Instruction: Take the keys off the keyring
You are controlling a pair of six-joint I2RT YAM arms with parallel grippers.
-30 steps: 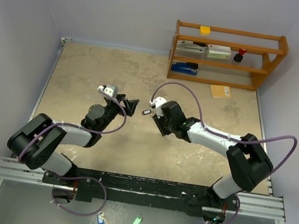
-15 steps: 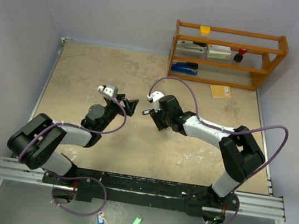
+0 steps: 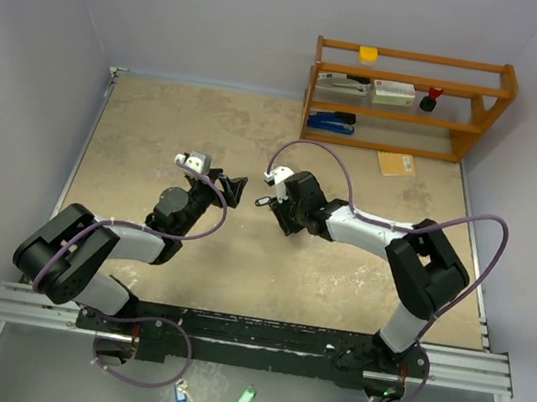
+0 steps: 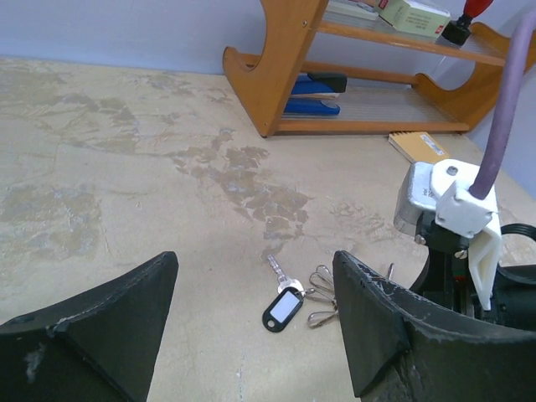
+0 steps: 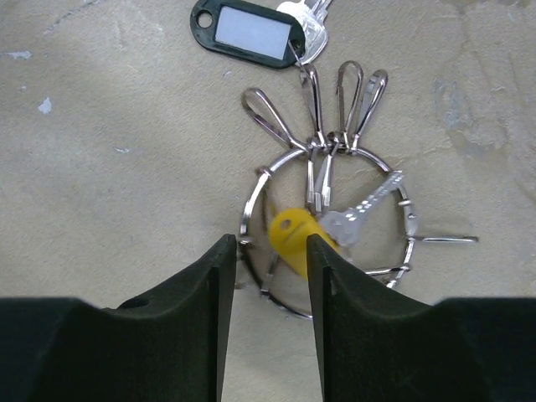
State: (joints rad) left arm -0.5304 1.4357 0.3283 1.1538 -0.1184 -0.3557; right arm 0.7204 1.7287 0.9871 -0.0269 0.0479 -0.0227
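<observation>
Since a second ago the right arm has folded its elbow in and nudged its right hand (image 5: 270, 241) a touch leftward, while the left hand (image 4: 253, 260) hangs wide apart, holding nothing. The right hand's fingers stand narrowly apart, clamped on nothing, poised right over the keyring (image 5: 249, 209), a thin silver wire loop lying flat on the mottled stone-look counter (image 5: 100, 151). A yellow-headed key (image 5: 293, 233) lies just past the fingertips, a plain silver key (image 5: 368, 205) beside it, slim snap clips (image 5: 266, 113) fanning outward towards the black-tagged key (image 5: 251, 32). It looks like the first grasp, which next calls for closing on the yellow head.
</observation>
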